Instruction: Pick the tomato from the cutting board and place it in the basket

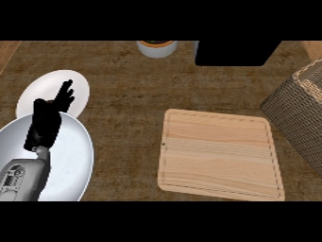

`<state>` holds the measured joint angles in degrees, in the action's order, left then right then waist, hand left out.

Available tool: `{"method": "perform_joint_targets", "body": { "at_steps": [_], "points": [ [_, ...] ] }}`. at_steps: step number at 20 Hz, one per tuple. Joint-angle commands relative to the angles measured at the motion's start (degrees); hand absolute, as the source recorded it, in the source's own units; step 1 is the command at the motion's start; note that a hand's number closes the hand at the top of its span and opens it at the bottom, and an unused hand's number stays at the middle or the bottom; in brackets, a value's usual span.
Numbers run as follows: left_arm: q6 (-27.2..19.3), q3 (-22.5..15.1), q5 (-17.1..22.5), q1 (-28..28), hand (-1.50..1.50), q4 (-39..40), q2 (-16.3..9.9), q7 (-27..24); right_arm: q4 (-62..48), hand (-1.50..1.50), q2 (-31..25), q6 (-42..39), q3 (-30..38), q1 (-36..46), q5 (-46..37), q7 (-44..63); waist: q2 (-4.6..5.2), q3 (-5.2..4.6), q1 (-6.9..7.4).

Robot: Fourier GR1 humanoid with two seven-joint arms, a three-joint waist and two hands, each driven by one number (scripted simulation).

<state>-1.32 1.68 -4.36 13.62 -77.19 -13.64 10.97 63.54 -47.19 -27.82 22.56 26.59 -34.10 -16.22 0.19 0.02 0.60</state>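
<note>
The wooden cutting board (pixel 220 153) lies at the centre right of the counter, and its top is bare. No tomato shows anywhere in the head view. The woven basket (pixel 309 111) stands at the right edge, with only its near wall and rim in view. My left hand (pixel 48 120) rests open at the left, fingers straight and pointing up, over two white plates. The right hand does not show.
A large white plate (pixel 76 158) lies under my left forearm, and a smaller white plate (pixel 45 87) sits just behind it. A white plant pot and a black box (pixel 233 53) stand at the counter's far edge.
</note>
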Motion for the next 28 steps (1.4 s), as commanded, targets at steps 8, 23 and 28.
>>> {"method": "perform_joint_targets", "body": {
  "at_steps": [8,23,28],
  "points": [
    [0.9,0.3,-0.3,-0.9,0.00,-2.4,-0.4,2.4,-9.1,-1.50,4.5,4.7,5.6,2.1,6.3,-5.8,-0.20,0.00,-0.56],
    [0.3,0.2,0.0,-2.2,0.00,-2.8,0.0,1.2,-36.6,-1.50,-12.9,4.4,22.7,3.9,14.8,-8.1,0.35,0.22,0.38],
    [0.1,-0.3,-0.5,-1.3,0.00,-1.8,0.3,0.2,-44.8,-1.50,-20.4,0.4,24.5,2.5,15.3,-12.0,0.69,0.42,0.79]
  ]
}}
